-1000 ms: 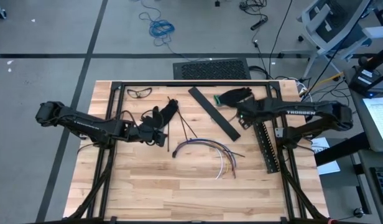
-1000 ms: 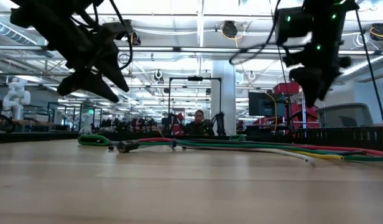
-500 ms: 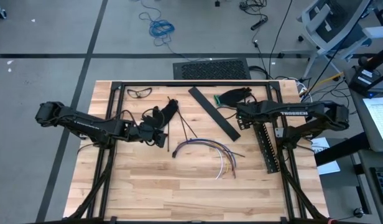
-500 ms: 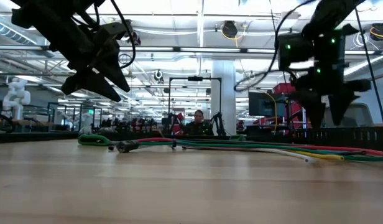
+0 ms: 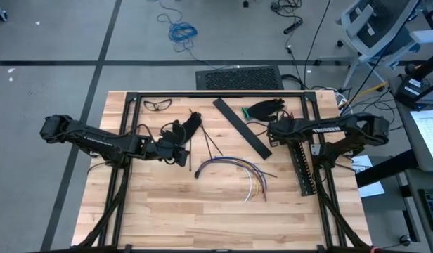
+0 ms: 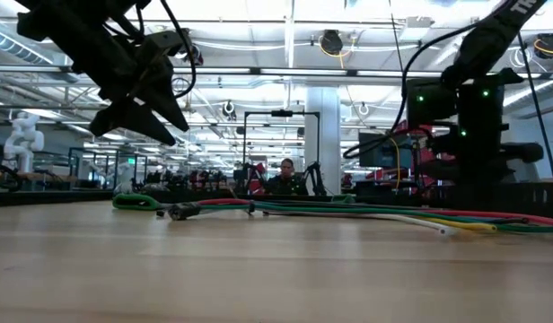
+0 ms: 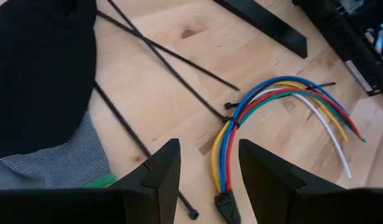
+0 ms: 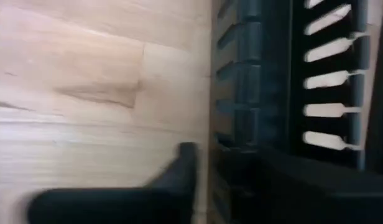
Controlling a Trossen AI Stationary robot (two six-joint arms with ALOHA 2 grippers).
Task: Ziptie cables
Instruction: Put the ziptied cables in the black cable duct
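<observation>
Two dark arms reach over the wooden surface (image 5: 167, 211) in the high view. The cables (image 5: 239, 171), a fan of yellow, blue, green, red and white wires, lie at the middle of the frame, bound at their left end and spreading toward the lower right. The left hand (image 5: 180, 156) hangs left of centre, just left of that bound end, above thin black sticks (image 5: 211, 145); its wrist view shows its fingers (image 7: 160, 171) parted with nothing between them, the wires (image 7: 272, 102) beyond and a dark glove (image 7: 42, 74) beside. The right hand (image 5: 281, 131) sits right of centre, at the upper end of the slotted strip (image 5: 302, 165); its wrist view shows a finger (image 8: 179, 168) right beside the strip's wall (image 8: 241, 93), but I cannot tell whether it grips. A flat black bar (image 5: 242, 127) lies diagonally in the upper middle.
</observation>
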